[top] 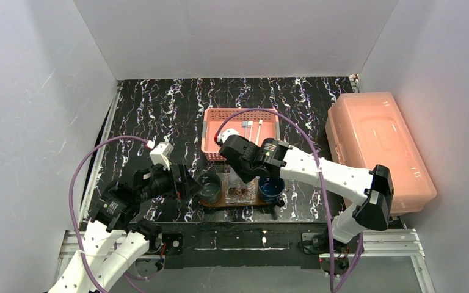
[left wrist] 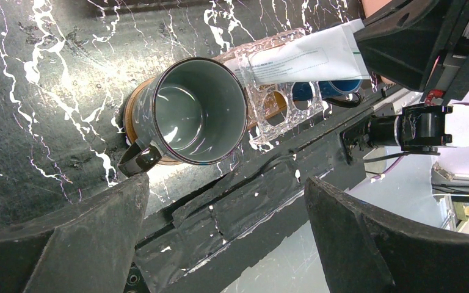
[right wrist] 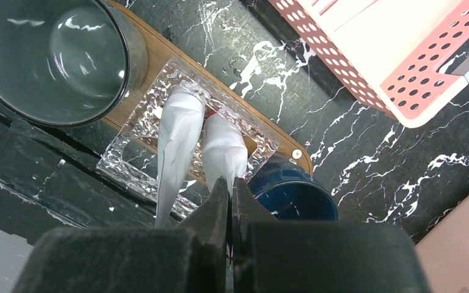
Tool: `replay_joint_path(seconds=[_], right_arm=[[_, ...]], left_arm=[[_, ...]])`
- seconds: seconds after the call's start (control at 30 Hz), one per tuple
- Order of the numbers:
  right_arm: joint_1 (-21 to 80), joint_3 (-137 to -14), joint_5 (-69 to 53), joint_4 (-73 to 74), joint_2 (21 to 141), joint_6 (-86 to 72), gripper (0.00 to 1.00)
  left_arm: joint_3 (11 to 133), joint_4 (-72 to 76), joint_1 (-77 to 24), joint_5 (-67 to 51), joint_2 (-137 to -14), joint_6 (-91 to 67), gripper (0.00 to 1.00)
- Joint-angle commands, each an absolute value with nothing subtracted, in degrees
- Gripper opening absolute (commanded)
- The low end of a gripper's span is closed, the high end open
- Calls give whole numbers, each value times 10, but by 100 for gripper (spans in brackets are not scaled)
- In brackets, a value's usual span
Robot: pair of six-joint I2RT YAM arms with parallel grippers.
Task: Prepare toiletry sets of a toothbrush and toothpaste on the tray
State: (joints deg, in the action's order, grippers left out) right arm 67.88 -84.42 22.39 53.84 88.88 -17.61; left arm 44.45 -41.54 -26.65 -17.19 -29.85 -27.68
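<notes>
The dark wooden tray (top: 220,204) lies at the near table edge and carries a grey mug (top: 209,186), a clear glass holder (right wrist: 134,131) and a blue mug (top: 271,189). Two white toothpaste tubes stand in the holder. My right gripper (right wrist: 231,183) is shut on the flat end of the right tube (right wrist: 223,152); the left tube (right wrist: 177,134) stands free beside it. My left gripper (left wrist: 226,204) hangs open with nothing between its jaws, just left of the grey mug (left wrist: 195,110). Toothbrushes (top: 255,129) lie in the pink basket (top: 210,131).
The pink perforated basket sits right behind the tray. A large pink lidded box (top: 378,146) fills the right side of the table. White walls enclose the black marbled tabletop (top: 152,116). The right arm reaches across over the blue mug.
</notes>
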Motion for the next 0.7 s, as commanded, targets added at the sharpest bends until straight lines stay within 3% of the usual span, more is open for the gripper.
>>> replay_joint_path(seconds=[0.0,0.5,0.67], right_arm=[[679,-837,230,512,892,-177,3],[679,-854,248,510,883,-179,30],[679,-872,261,514,868,-179,33]], left_arm=[[439,-410,-267,-181,-303,-272,98],[439,-409,-267,-183,-305,-271,98],[439,-409,-267,-184,-306,-271,98]])
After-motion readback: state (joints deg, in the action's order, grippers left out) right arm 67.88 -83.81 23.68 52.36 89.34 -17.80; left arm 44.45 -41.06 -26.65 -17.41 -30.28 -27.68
